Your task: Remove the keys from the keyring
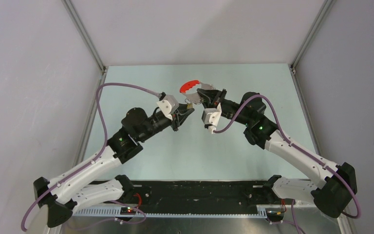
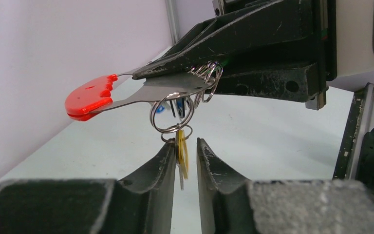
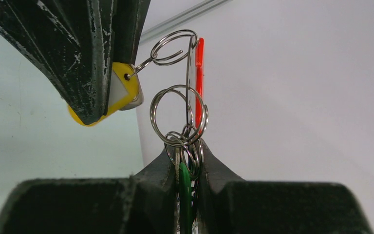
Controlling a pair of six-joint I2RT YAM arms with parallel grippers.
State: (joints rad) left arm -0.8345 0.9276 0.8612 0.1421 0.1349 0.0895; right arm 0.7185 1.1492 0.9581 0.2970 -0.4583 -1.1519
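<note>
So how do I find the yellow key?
Look over the middle of the table, where the left gripper and right gripper meet tip to tip. The left one is closing on the yellow key, linked by a small wire ring to the red-handled keyring. It is the only yellow one; the green key is tucked inside the right one.

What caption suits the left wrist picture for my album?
Left gripper closes on a yellow key dangling from the red keyring held above by the right gripper.

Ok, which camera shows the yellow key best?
Right wrist view: the yellow key shows most of its flat head and the ring hole. Left wrist view shows it edge-on; top view shows only a tiny speck.
</note>
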